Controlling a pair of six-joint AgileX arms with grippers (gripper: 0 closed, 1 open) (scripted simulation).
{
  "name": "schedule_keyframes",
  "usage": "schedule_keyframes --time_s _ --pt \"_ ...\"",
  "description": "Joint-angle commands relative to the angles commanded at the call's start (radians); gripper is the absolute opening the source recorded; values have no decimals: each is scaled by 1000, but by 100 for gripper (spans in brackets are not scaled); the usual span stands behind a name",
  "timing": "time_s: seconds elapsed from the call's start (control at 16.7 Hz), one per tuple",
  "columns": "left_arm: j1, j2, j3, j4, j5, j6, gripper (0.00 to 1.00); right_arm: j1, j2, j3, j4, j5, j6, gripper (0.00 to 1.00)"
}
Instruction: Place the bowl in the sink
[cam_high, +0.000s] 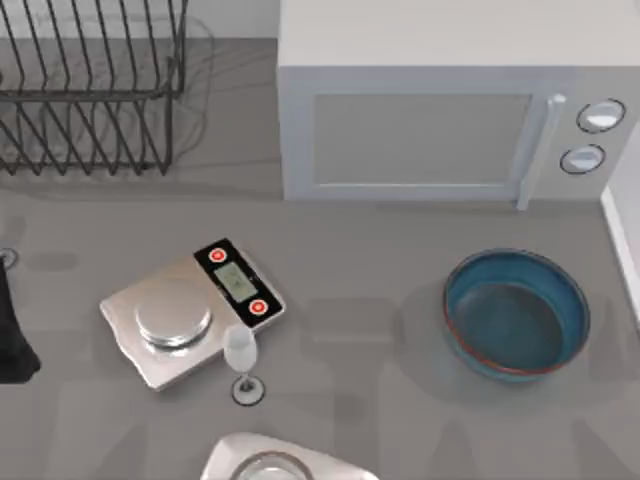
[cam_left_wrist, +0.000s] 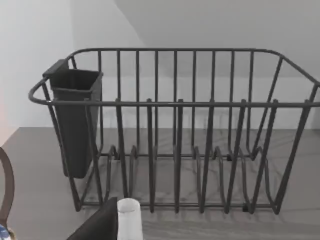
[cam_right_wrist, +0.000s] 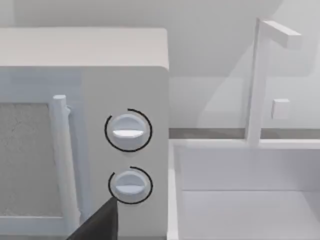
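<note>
The blue bowl (cam_high: 516, 314) sat upright on the bench (cam_high: 380, 300), on the right side, just in front of the microwave (cam_high: 440, 130). The white sink (cam_right_wrist: 240, 195) lay past the bench's right edge, right next to the microwave, so the bowl only needed to go a little further right. The right arm looked nearer to both; I could not tell if either tool was released or clenched.
</note>
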Motion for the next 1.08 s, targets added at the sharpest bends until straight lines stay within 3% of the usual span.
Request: schedule_keyframes --time_s 0.24,0.48,1.08 --pt "0 0 0 0 0 0 100 7 31 31 -27 -1 7 100" --pt "0 0 0 0 0 0 100 41 222 208 -176 -1 44 100" --pt "0 0 0 0 0 0 100 176 1160 904 -795 4 184 100"
